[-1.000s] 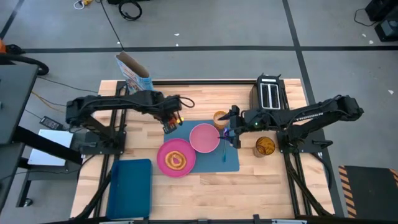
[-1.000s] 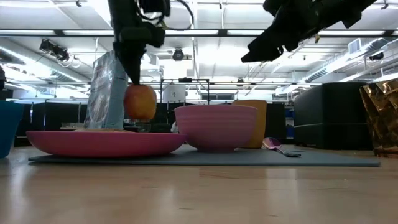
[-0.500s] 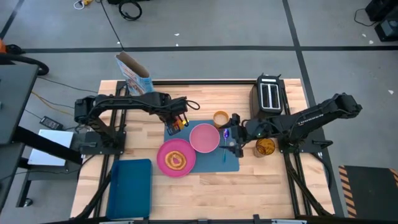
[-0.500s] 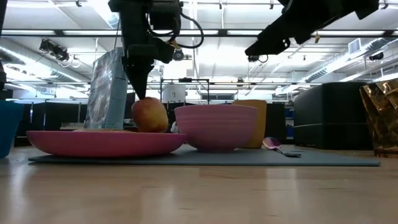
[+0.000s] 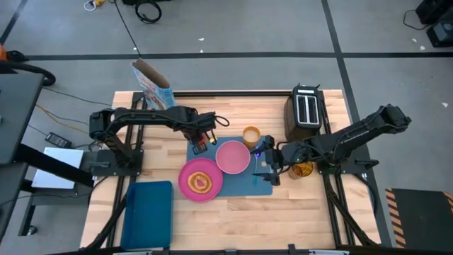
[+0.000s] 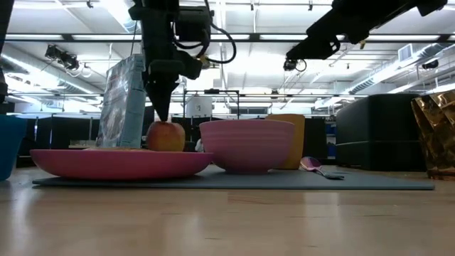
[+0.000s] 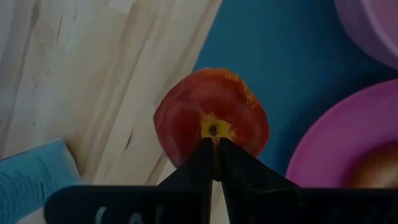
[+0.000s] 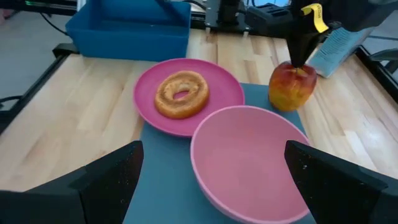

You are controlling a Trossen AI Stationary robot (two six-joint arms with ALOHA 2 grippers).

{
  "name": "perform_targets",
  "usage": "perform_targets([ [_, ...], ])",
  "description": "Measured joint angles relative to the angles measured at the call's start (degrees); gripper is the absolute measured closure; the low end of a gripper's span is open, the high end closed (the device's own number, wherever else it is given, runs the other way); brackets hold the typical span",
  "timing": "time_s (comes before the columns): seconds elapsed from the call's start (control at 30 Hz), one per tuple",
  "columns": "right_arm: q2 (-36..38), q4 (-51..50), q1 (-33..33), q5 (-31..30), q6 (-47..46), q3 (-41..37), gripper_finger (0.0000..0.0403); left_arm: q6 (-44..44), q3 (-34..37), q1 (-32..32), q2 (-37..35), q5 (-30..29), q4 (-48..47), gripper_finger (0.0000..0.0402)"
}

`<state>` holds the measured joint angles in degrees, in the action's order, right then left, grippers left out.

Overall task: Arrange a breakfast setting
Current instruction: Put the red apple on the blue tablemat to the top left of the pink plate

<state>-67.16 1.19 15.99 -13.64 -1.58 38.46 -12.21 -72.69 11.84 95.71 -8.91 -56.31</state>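
A red apple (image 7: 211, 118) stands at the far left corner of the blue placemat (image 5: 263, 185), with my left gripper (image 7: 214, 146) shut on it from above. On the mat are a pink plate (image 8: 149, 81) carrying a ring-shaped brown pastry (image 8: 181, 93), and a pink bowl (image 8: 249, 162). An orange cup (image 5: 250, 134) and a spoon (image 6: 316, 167) are there too. My right gripper (image 5: 271, 165) hangs open above the mat's right part, facing the bowl. The cereal box (image 5: 152, 83) stands at the far left. My left gripper pinches the apple's stem (image 7: 212, 129), in the hollow on top, between its two fingertips. The fingers point down from above. The apple stays upright below them. Its underside seems to rest on the mat's corner; in the low view the plate hides it.
A black toaster (image 5: 306, 110) stands at the far right, and a crinkled gold object (image 5: 301, 168) sits right of the mat. A blue tray (image 5: 148, 212) lies at the near left. Bare wood shows along the near edge.
My left gripper has come down with the apple, which hung above plate height and now stands low beside the plate. My right gripper has swung toward the table's near edge, still open.
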Motion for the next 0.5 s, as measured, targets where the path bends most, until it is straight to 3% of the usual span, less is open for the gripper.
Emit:
perform_targets([
  [0.5, 0.02, -0.9, 0.82, -1.9, -0.15, 0.01, 0.0004, -0.83, 0.0, -0.24, -0.03, -0.01, 0.37, 0.0376],
])
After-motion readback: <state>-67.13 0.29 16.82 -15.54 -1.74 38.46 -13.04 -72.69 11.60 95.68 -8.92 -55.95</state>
